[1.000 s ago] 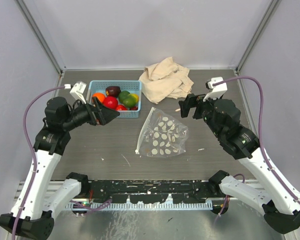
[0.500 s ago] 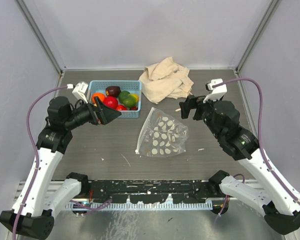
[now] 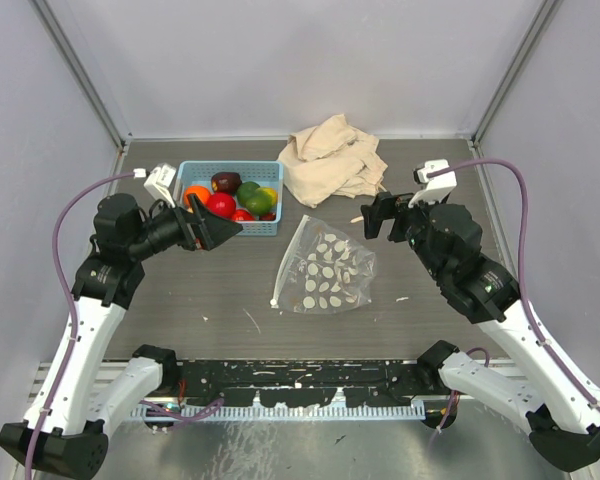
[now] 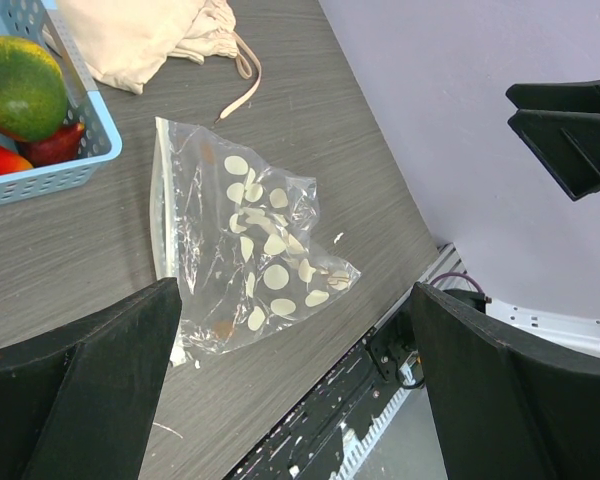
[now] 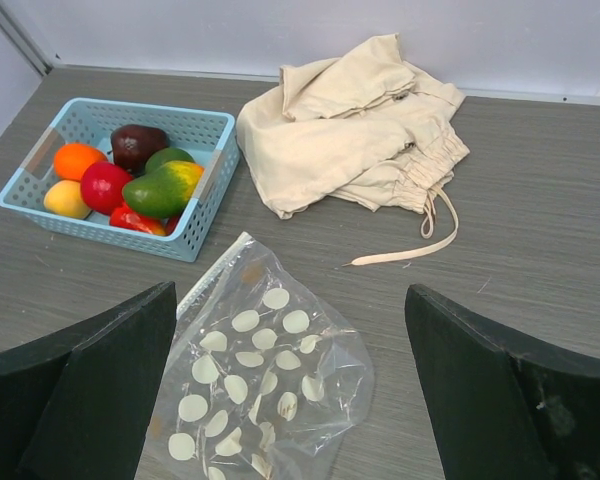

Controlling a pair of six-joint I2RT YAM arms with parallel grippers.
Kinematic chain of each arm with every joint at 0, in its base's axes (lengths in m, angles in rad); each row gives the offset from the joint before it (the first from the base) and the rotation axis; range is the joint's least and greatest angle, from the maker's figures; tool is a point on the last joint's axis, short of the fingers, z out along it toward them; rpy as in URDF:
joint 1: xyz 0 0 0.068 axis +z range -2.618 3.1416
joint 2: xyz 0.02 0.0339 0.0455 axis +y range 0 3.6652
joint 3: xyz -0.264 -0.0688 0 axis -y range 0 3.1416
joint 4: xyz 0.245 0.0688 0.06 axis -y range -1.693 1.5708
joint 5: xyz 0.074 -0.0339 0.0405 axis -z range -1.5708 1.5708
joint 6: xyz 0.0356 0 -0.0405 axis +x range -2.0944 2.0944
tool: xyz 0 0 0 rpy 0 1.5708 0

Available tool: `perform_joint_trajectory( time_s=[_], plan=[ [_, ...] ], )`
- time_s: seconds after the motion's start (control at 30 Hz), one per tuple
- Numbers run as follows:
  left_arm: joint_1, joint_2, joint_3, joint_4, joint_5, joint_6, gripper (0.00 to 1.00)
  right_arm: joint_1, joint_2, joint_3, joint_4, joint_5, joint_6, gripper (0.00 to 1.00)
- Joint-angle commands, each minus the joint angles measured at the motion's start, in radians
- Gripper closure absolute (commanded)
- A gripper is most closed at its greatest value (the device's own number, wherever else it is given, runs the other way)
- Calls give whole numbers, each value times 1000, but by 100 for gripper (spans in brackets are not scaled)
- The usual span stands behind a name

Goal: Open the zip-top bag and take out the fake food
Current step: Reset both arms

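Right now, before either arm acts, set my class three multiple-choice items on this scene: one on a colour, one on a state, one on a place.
1. The slices in the zip-top bag are: A. red B. white C. black
2. The left gripper and right gripper are: A. both open, holding nothing B. both shut on the bag C. one open, one shut
3. The fake food lies: A. inside the zip-top bag B. in the left gripper C. in the light blue basket

Answers: 1 B, the loose slices show white through clear plastic; 2 A, each wrist view shows its fingers spread wide, gripping nothing; 3 A, the fake food to remove is the pale slices in the bag.
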Motion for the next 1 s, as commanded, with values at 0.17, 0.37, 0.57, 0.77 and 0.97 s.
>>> perform_joint_trajectory(
  time_s=[0.17,0.37,0.57,0.77,0.97],
  plan=[
    [3,-20,7,50,24,-6,2,2,-28,-5,34,35,-24,0],
    [3,-20,6,49,25,-5,2,2,-30,-12,34,46,-27,0],
    [3,-21,4,49,24,-3,2,2,-32,-19,37,48,-28,0],
    [3,-21,4,49,25,-2,2,2,-37,-26,37,65,-32,0],
    [4,-16,3,48,26,-9,2,2,-44,-34,43,72,-31,0]
  ],
)
